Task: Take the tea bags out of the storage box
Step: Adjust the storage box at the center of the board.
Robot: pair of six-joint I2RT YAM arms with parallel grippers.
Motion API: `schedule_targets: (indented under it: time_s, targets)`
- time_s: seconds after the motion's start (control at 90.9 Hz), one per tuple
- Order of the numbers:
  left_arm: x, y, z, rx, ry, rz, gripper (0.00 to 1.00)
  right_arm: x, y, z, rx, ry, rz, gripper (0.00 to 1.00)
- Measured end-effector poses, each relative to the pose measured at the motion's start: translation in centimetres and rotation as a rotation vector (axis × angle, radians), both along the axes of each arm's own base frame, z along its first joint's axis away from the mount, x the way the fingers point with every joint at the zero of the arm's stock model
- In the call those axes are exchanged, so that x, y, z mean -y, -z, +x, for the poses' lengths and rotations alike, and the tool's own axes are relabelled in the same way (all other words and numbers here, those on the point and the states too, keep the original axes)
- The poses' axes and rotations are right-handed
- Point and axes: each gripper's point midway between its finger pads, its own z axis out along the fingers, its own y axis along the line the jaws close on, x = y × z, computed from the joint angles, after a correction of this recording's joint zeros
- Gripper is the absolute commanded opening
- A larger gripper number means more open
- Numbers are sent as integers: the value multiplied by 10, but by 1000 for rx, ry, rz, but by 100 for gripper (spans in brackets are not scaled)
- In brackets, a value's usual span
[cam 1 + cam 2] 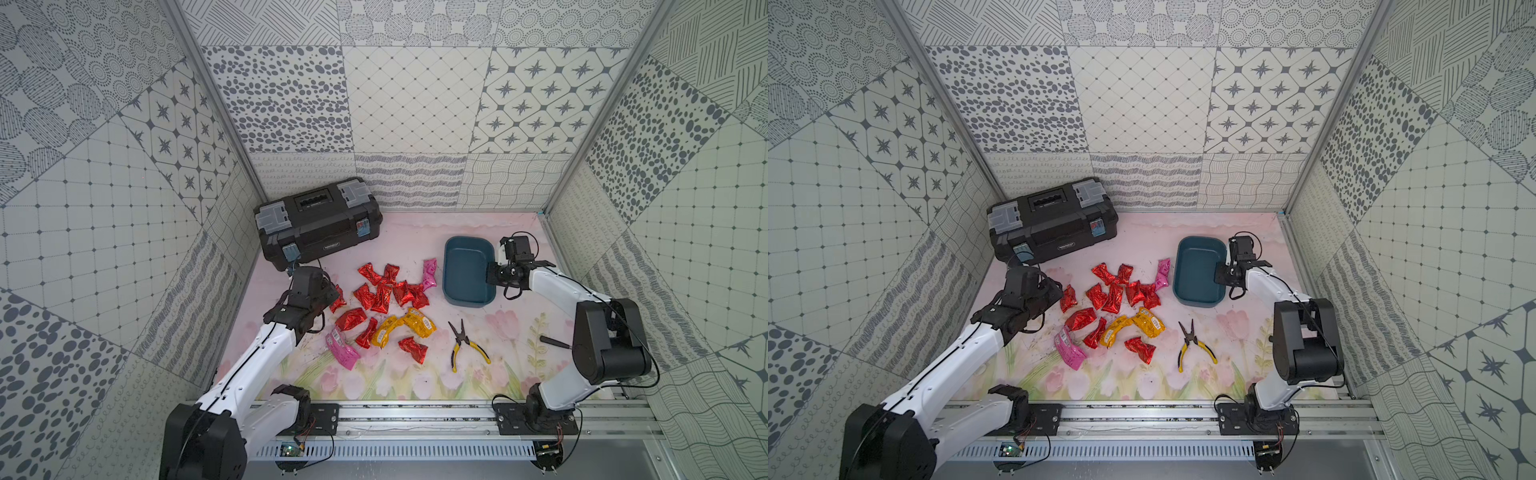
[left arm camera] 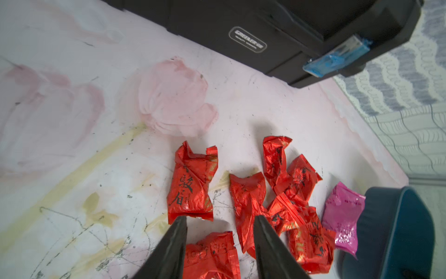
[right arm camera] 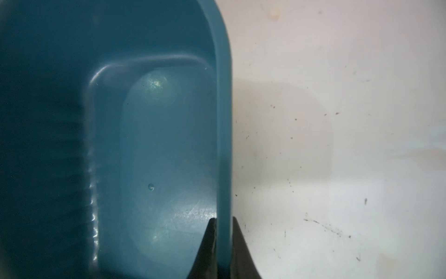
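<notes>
Tea bags [image 1: 380, 297] lie loose on the flowered mat [image 1: 415, 232], all outside the storage box [image 1: 463, 270], spread on its side away from the right arm. A pink packet [image 1: 429, 274] sits just beside the box wall. The box interior shows bare in both top views and in the right wrist view, so the emptying appears complete (a judgement, since the right arm hides part of the near wall).

Right gripper [image 3: 223, 227]: fingers clamped across the box wall, one inside and one outside. Left gripper [image 2: 220, 218]: jaws apart with nothing between them, poised low over red packets at the edge of the pile farthest from the box.

Likely faults:
- A lift or twist of the right arm before it lets go would tilt or drag the light tub, and a slide could shove it into the pink packet.
- The left jaws closing where they stand could catch two overlapping packets, or the crinkled foil could slip free.

Room: bare mat lies beyond the box toward the back wall, and a narrow strip separates the box from the side wall behind the right gripper. The pliers [image 1: 465, 345] lie apart from the box toward the front rail, and the black toolbox [image 1: 318, 224] stands well apart, beyond the pile.
</notes>
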Motion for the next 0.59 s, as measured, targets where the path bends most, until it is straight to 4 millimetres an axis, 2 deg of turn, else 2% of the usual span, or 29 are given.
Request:
schedule_targets:
  time_s: [0.088,0.198,0.275,0.363,0.473,0.528,0.594]
  targets:
    - [-10,2,-3,3,-38,41,80,-1,6,-2,-38,-4,3,14]
    - [-20,3,-4,4,-74,90,89,-1,2,-2,-38,-8,1,43]
    - [-27,3,-3,3,-92,125,95,1,-4,-2,-26,4,0,62]
    - [-35,2,-1,-4,-110,170,98,5,-22,-3,17,6,-16,76]
    - [-46,0,6,-9,-129,216,98,15,-62,-2,141,34,-44,86]
    - [-50,1,11,-13,-128,236,98,22,-82,-1,229,59,-63,87]
    - [-55,4,16,-18,-123,254,98,36,-95,-2,327,105,-80,87]
